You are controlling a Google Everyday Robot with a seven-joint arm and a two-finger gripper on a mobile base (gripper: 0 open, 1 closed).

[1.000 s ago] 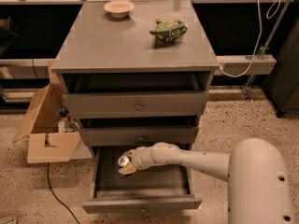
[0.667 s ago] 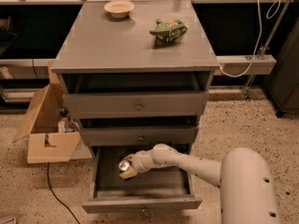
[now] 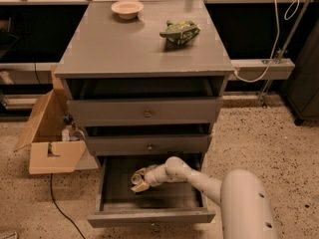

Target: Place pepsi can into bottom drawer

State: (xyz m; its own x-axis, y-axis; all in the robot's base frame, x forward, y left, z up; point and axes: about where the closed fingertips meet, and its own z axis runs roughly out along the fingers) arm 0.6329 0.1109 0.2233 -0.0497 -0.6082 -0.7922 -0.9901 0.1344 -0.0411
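The bottom drawer (image 3: 149, 217) of the grey cabinet is pulled out, and its dark inside shows. My gripper (image 3: 140, 181) reaches down into it from the right, near the drawer's middle left. It is shut on the pepsi can (image 3: 135, 177); only the can's silver top and a bit of its dark side show between the cream fingers (image 3: 142, 186). The can is tilted and low over the drawer floor; I cannot tell whether it touches.
The two upper drawers (image 3: 147, 112) stand slightly open above my arm. A cream bowl (image 3: 127, 8) and a green snack bag (image 3: 179, 32) lie on the cabinet top. An open cardboard box (image 3: 50, 143) stands on the floor at the left, with a cable beside it.
My gripper has moved a little right and lower inside the bottom drawer, still holding the can. My elbow has swung further into the drawer opening.
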